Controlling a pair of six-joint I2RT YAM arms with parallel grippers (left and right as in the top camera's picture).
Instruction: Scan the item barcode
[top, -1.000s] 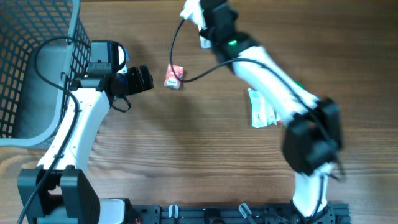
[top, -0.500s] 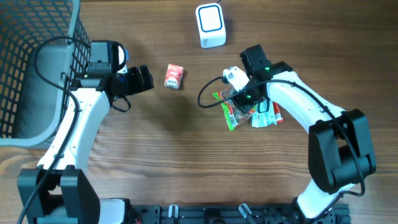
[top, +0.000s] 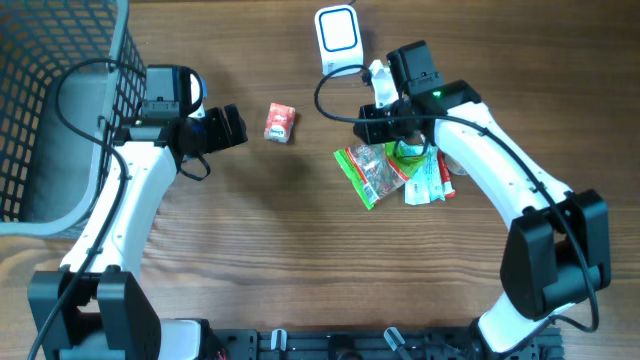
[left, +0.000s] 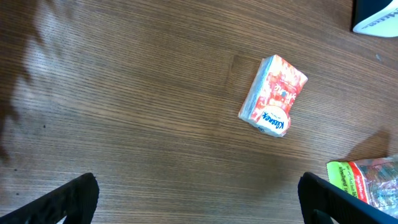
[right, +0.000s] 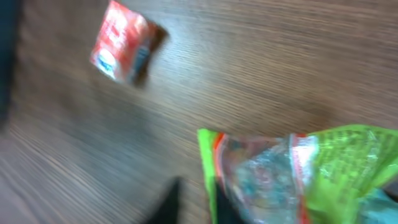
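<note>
**Green packet lying near the scanner.**
The right gripper (top: 378, 133) was empty above the green packet (top: 368, 176), close to the white scanner (top: 338, 40). The left gripper (top: 238, 127) stood wide apart beside a red tissue pack (top: 280, 122).

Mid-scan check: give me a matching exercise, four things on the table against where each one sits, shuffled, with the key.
Things:
1. tissue pack
2. scanner
3. green snack bag
4. wire basket

Places:
A. far corner on the left arm's side
B. far edge, centre
C. at the right gripper, partly over the other packets
D. lying alone, just in front of the open left gripper

Pairs: 1-D; 2-B; 3-C; 4-A
</note>
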